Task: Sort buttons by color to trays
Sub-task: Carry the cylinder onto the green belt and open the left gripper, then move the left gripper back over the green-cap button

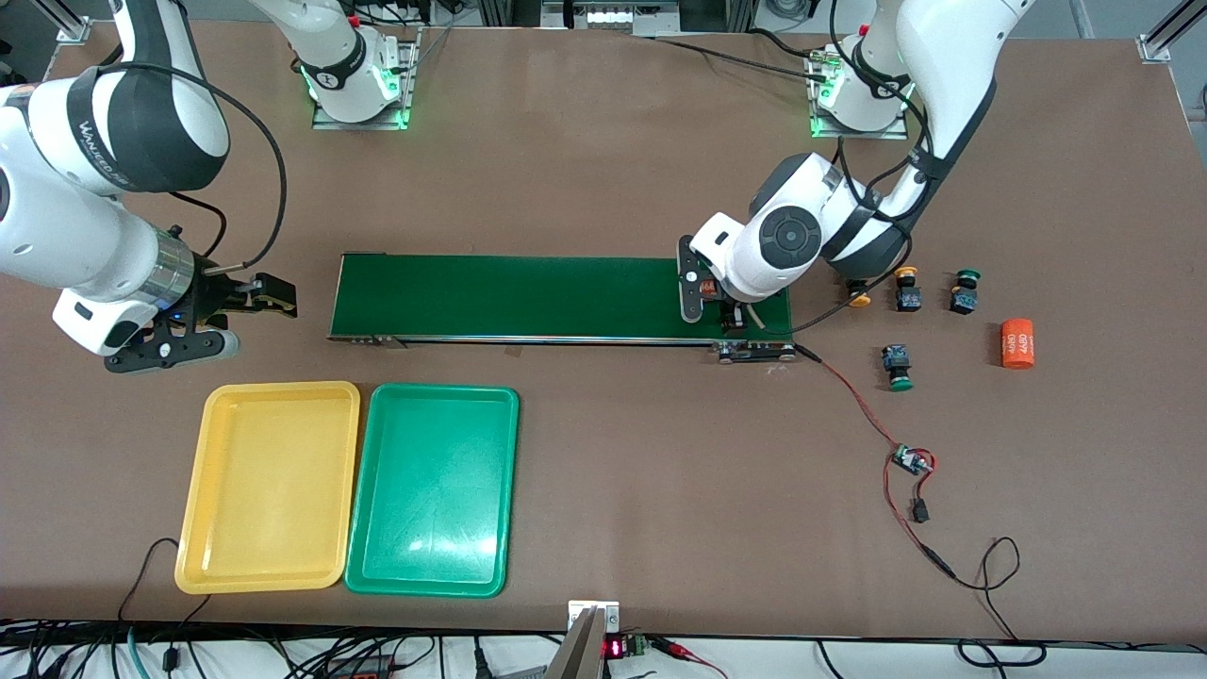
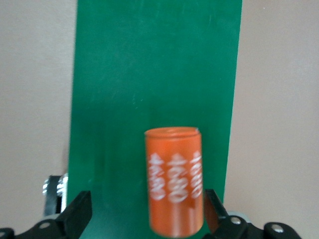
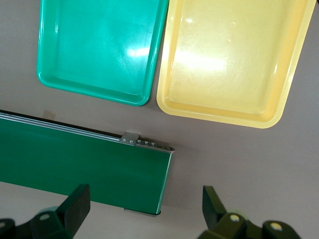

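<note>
Left wrist view: left end effector (image 2: 144,219) open around orange cylinder (image 2: 174,181).

Both arms wear glossy white shells with dark grey joint bands. The right arm (image 1: 94,179), upper left of the frame, carries grey lettering and a looping black cable; green lights glow at both bases.

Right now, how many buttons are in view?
4, all toward the left arm's end of the table: yellow button beside green button; second green button nearer the camera, lying on its side; second yellow button mostly hidden under the left arm.
</note>
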`<control>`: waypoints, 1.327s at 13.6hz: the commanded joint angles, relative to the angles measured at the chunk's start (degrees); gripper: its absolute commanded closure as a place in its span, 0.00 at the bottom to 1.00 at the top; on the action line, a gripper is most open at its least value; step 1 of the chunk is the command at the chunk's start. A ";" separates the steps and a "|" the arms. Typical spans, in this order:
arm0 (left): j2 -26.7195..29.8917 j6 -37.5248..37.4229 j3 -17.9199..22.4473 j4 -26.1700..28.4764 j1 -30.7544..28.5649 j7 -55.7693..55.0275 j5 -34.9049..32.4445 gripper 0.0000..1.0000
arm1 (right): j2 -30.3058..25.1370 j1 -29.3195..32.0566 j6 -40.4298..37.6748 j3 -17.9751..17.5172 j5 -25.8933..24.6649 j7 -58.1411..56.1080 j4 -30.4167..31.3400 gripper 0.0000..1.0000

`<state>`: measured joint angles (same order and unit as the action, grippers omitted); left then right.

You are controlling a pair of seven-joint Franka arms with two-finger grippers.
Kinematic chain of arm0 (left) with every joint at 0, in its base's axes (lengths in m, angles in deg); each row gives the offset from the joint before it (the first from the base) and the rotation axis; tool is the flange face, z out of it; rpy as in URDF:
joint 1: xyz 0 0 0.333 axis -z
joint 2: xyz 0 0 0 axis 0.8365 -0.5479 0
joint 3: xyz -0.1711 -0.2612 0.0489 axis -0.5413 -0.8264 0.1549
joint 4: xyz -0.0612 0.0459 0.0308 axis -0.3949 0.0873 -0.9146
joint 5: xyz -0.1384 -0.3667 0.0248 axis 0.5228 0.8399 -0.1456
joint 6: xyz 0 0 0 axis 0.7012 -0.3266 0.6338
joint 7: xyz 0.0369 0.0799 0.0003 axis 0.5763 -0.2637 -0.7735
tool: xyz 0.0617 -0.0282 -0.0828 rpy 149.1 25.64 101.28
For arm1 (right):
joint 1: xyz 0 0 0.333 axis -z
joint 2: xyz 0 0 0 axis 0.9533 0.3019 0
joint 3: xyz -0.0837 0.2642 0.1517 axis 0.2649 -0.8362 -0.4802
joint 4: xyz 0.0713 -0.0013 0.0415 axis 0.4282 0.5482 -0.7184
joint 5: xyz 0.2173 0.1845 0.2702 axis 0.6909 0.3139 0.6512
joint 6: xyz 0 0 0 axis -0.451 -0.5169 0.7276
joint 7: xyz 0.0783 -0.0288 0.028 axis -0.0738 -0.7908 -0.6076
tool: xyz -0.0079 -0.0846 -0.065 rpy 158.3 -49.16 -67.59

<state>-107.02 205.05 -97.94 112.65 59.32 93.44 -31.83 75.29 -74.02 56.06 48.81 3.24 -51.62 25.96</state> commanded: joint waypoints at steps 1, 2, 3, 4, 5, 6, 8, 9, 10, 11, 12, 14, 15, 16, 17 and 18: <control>6.22 -8.94 -0.16 -1.89 -1.75 -4.78 -1.36 0.00 | 0.07 0.27 -0.71 -0.06 0.36 -0.53 -0.41 0.00; 6.85 -13.68 -0.07 -3.90 -2.02 -10.03 -1.37 0.00 | 0.07 0.27 -0.71 -0.06 0.36 -0.44 -0.41 0.00; 6.85 -16.69 0.01 -5.75 -2.46 -14.96 -1.28 0.00 | 0.07 0.19 -0.80 -0.06 0.36 -0.18 -0.41 0.00; 6.85 -18.63 0.01 -7.60 -3.42 -21.10 -1.28 0.00 | 0.07 0.10 -0.88 -0.06 0.36 -0.18 -0.41 0.00; 6.77 -19.17 0.19 -8.66 -4.56 -26.81 -1.28 0.00 | 0.07 0.10 -0.97 -0.06 0.27 -0.18 -0.41 0.00; 6.68 -19.35 0.19 -9.71 -6.05 -32.44 -1.36 0.00 | 0.07 0.19 -0.97 -0.06 0.36 -0.44 -0.41 0.00; 6.59 -20.32 1.85 -12.35 -6.59 -43.87 -4.24 0.00 | 0.07 0.19 -1.06 -0.06 0.36 -0.35 -0.41 0.00; 6.42 -21.45 2.73 -14.97 -6.94 -45.14 -9.23 0.00 | 0.07 0.19 -0.97 -0.06 0.36 -0.18 -0.50 0.00; 5.63 -22.25 3.09 -18.22 -7.99 -45.24 -11.89 0.00 | 0.07 0.27 -1.06 -0.06 0.36 -0.44 -0.41 0.00; 3.54 -23.21 3.09 -21.12 -9.91 -45.24 -12.17 0.00 | 0.07 0.27 -1.06 -0.06 0.36 -0.44 -0.41 0.00; 1.60 -23.66 3.27 -22.89 -11.06 -45.41 -12.52 0.00 | 0.07 0.19 -1.06 -0.06 0.36 -0.27 -0.50 0.00; -1.66 -23.75 4.49 -25.27 -14.30 -45.07 -12.79 0.00 | 0.07 0.10 -1.06 -0.06 0.36 0.00 -0.41 0.00; -1.76 -24.27 4.58 -25.02 -15.89 -45.67 -12.44 0.00 | 0.07 0.19 -1.06 -0.06 0.36 0.09 -0.32 0.00; -1.85 -24.97 4.67 -24.15 -16.60 -46.46 -12.44 0.00 | 0.07 0.19 -0.97 -0.06 0.36 0.18 -0.41 0.00; -2.89 -24.81 4.67 -23.62 -18.87 -49.60 -12.27 0.00 | 0.07 0.27 -0.97 -0.06 0.36 0.18 -0.41 0.00; -4.21 -24.72 4.67 -22.74 -19.94 -55.29 -12.18 0.00 | 0.07 0.19 -1.06 -0.06 0.36 0.26 -0.41 0.00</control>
<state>-108.84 181.86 -92.44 90.52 41.31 45.42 -43.20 75.31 -74.01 55.73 48.83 3.24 -51.61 25.97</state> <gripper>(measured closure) 0.000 0.000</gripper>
